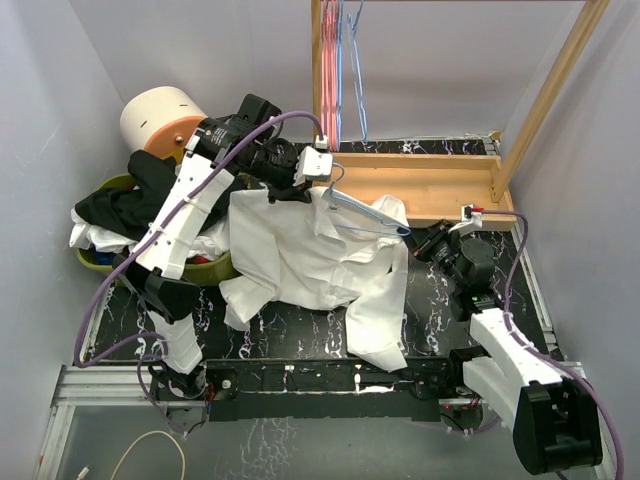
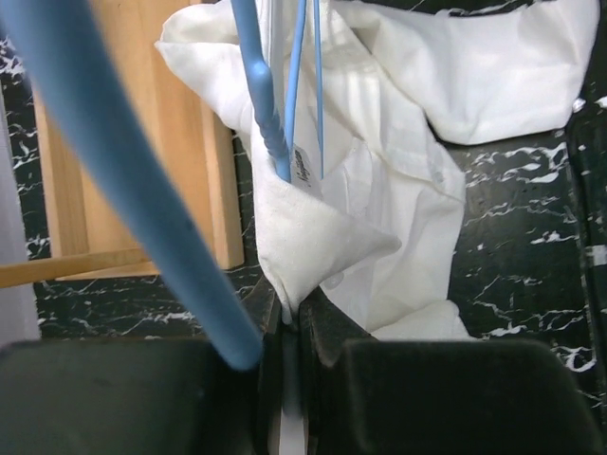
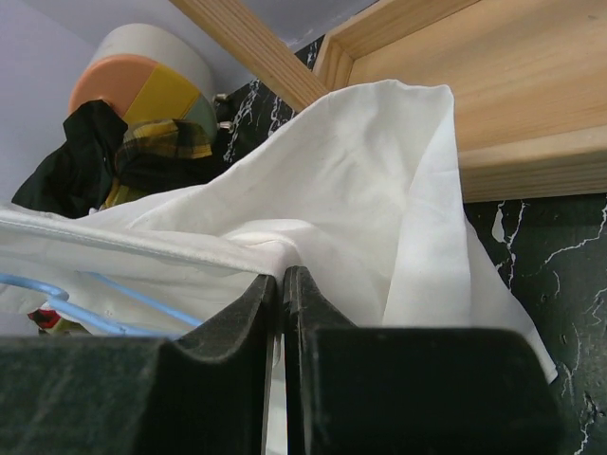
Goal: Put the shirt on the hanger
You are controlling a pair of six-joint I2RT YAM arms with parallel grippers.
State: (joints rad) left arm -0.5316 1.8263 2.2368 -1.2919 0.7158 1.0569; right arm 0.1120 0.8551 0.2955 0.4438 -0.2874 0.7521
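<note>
The white shirt (image 1: 310, 260) lies spread on the black table, with its upper edge raised between both grippers. The light-blue hanger (image 1: 372, 222) lies in the shirt's upper part, its hook toward the left gripper. My left gripper (image 1: 305, 190) is shut on a fold of the shirt (image 2: 313, 237); the hanger's wires (image 2: 275, 114) run into the fabric just beyond the jaws, and a blurred blue wire (image 2: 114, 171) crosses close to the camera. My right gripper (image 1: 414, 238) is shut on the shirt's edge (image 3: 360, 190), with the hanger wire (image 3: 123, 299) showing to its left.
A wooden rack (image 1: 420, 180) stands at the back right, with pink and blue wire hangers (image 1: 335, 60) hanging on it. A green basket (image 1: 205, 270) with a black garment (image 1: 130, 200) and other clothes sits at the left. A white-and-orange cylinder (image 1: 160, 120) stands behind it.
</note>
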